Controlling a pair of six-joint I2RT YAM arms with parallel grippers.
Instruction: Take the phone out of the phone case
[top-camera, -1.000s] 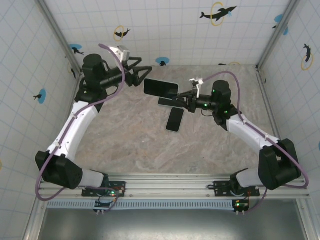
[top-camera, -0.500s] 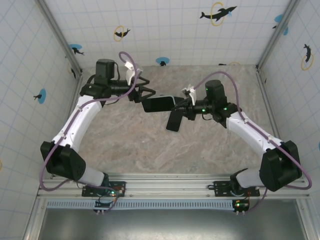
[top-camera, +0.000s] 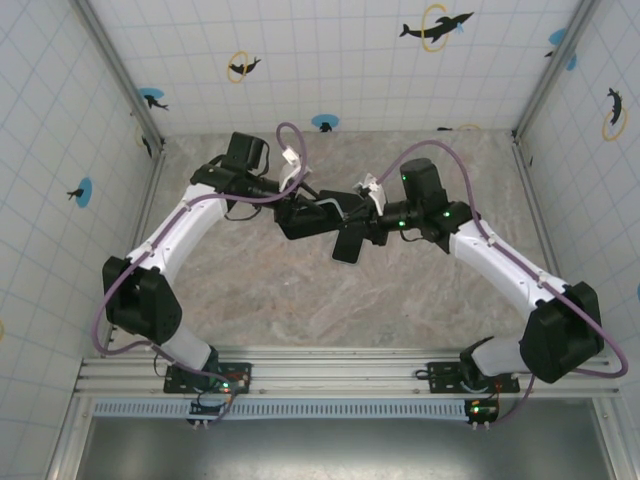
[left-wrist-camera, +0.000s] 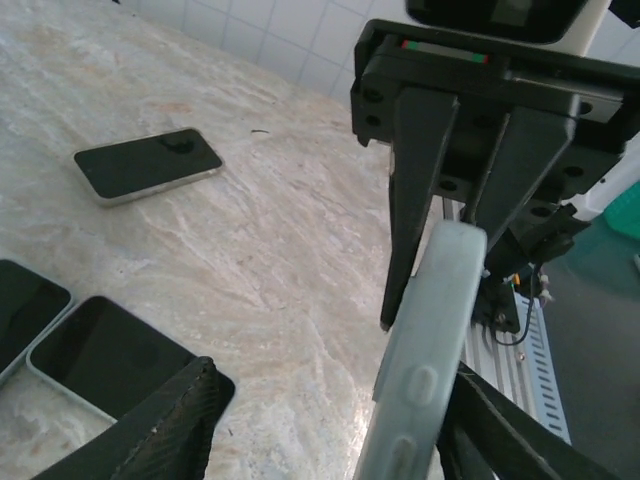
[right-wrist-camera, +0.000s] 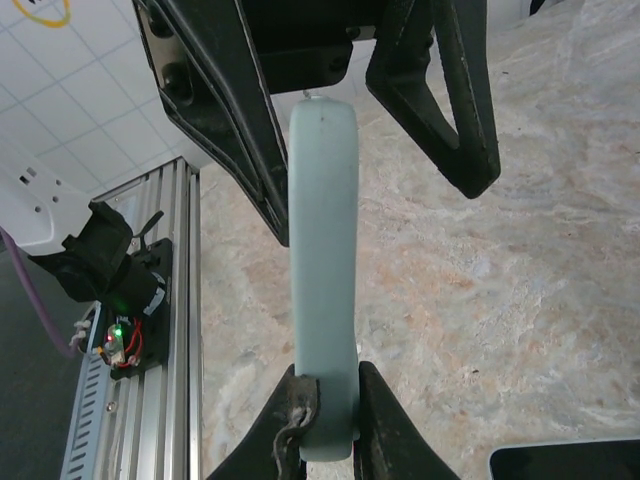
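Left hand (right-wrist-camera: 380, 212), seemingly open, has come in astride the phone case (right-wrist-camera: 323, 250) (right hand (right-wrist-camera: 330, 388) clamps it).

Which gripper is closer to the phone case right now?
Right. The right gripper is shut on one end of the phone case; the left gripper straddles the opposite end, jaws open, with a gap showing on one side.

Pale mint phone case (right-wrist-camera: 323, 260), edge-on, button bumps along its side. Dark-screened phone (top-camera: 318, 214) seated inside. Held in the air over mid counter (top-camera: 260, 290). One end pinched by right hand (right-wrist-camera: 325, 400). Other end between left hand (right-wrist-camera: 381, 208) fingers: one touches, the other stands apart.
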